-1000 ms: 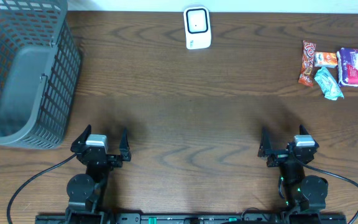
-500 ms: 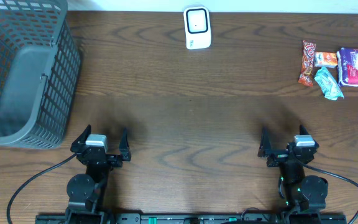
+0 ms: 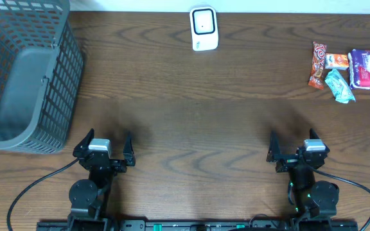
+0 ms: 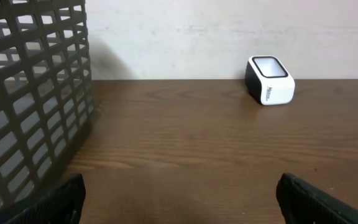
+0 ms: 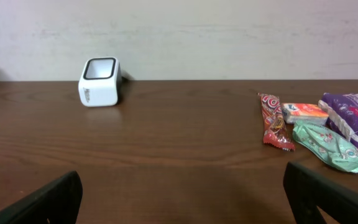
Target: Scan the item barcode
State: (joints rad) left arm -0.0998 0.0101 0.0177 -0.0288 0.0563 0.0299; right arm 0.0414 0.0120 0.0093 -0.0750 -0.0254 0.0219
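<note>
At the far right of the tabletop (image 3: pixel 204 115), snacks (image 3: pixel 339 85) are lying ahead of the nearer right gripper (image 3: pixel 293 144), spread and empty.

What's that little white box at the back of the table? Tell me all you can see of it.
The scanner is a small white box, plastic-looking, with rounded corners and a dark-rimmed window on its sloped top. One side bears lettering too small to read. It stands on the wooden table at the middle of the far edge, near the wall, touching nothing else.
</note>
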